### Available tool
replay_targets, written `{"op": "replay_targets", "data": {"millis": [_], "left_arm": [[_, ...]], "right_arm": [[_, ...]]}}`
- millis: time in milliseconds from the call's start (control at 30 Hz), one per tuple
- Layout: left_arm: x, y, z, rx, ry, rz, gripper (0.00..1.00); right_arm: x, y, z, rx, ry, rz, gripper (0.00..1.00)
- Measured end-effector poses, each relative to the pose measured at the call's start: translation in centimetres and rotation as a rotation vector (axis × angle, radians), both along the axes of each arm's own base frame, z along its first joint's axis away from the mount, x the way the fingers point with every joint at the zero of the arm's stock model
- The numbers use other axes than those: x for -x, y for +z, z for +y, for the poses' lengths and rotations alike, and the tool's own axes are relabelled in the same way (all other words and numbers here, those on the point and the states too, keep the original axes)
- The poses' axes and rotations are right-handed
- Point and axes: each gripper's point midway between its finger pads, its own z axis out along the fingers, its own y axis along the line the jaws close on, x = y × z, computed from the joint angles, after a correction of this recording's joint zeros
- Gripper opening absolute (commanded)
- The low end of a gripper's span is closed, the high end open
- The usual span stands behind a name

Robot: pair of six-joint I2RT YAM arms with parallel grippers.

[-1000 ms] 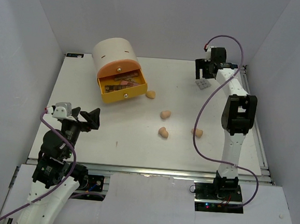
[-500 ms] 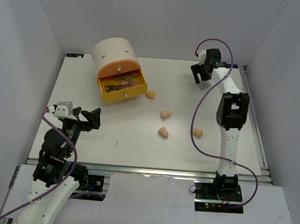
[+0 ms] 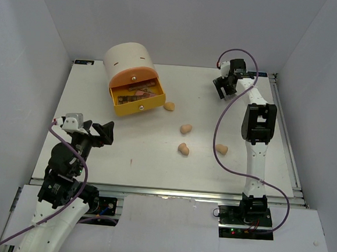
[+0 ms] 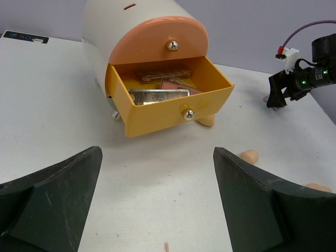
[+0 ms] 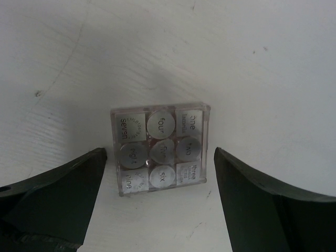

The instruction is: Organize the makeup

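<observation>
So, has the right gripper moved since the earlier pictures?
Yes. The right gripper has moved down, toward the table, and is now above the small square palette.

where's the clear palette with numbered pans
In the right wrist view the clear palette lies flat on the table's far right side, centred between the open right gripper's fingers.
</observation>
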Motion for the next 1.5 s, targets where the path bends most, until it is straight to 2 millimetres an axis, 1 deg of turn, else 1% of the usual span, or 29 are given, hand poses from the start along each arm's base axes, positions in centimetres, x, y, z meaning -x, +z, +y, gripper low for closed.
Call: {"op": "replay_targets", "data": {"millis": [67, 200, 333, 400, 533, 600, 667, 833, 933, 1200, 1267, 1333, 1400, 1500], "left_arm": [[0.0, 0.0, 0.0, 0.0, 0.0, 0.0, 0.98], [0.0, 0.0, 0.0, 0.0, 0.0, 0.0, 0.98], [-0.1, -0.1, 0.0, -0.002, 0.0, 0.005, 0.98], [-0.1, -0.2, 0.0, -0.002, 0.0, 0.007, 0.98], [-0.1, -0.2, 0.0, -0.003, 0.0, 0.008, 0.98], [-0.1, -0.2, 0.0, -0.003, 0.0, 0.009, 0.98], [-0.2, -0.2, -0.1, -0.003, 0.0, 0.01, 0.98], [-0.2, -0.3, -0.1, -0.004, 0.0, 0.012, 0.98], [-0.2, -0.3, -0.1, -0.005, 0.0, 0.013, 0.98], [-0.1, -0.4, -0.1, -0.006, 0.0, 0.016, 0.98], [-0.1, -0.4, -0.1, -0.006, 0.0, 0.017, 0.98], [-0.1, -0.4, -0.1, -0.006, 0.0, 0.016, 0.98], [-0.1, -0.4, -0.1, -0.006, 0.0, 0.016, 0.98], [-0.1, -0.4, -0.1, -0.006, 0.0, 0.016, 0.98]], "right_arm": [[-0.2, -0.4, -0.3, -0.006, -0.007, 0.002, 0.9], [-0.4, -0.4, -1.4, -0.017, -0.026, -0.001, 0.9], [-0.5, -0.6, -2.1, -0.045, -0.034, 0.002, 0.9], [-0.5, -0.6, -2.2, -0.062, -0.037, 0.004, 0.91], [-0.6, -0.8, -2.3, -0.105, -0.028, 0.01, 0.96], [-0.6, -0.9, -2.3, -0.125, -0.021, 0.012, 0.96], [-0.6, -1.0, -2.3, -0.144, -0.014, 0.015, 0.93], [-0.5, -1.1, -1.8, -0.186, 0.004, 0.025, 0.8], [-0.4, -1.2, -1.5, -0.2, 0.015, 0.032, 0.7], [-0.3, -1.3, -1.2, -0.214, 0.034, 0.034, 0.33], [0.0, -1.3, -1.2, -0.218, 0.041, 0.033, 0.29], [1.0, -1.1, -0.9, -0.227, 0.051, 0.044, 0.28], [3.1, -0.8, -0.2, -0.244, 0.065, 0.08, 0.27], [6.8, 0.2, 1.4, -0.27, 0.099, 0.138, 0.26]]}}
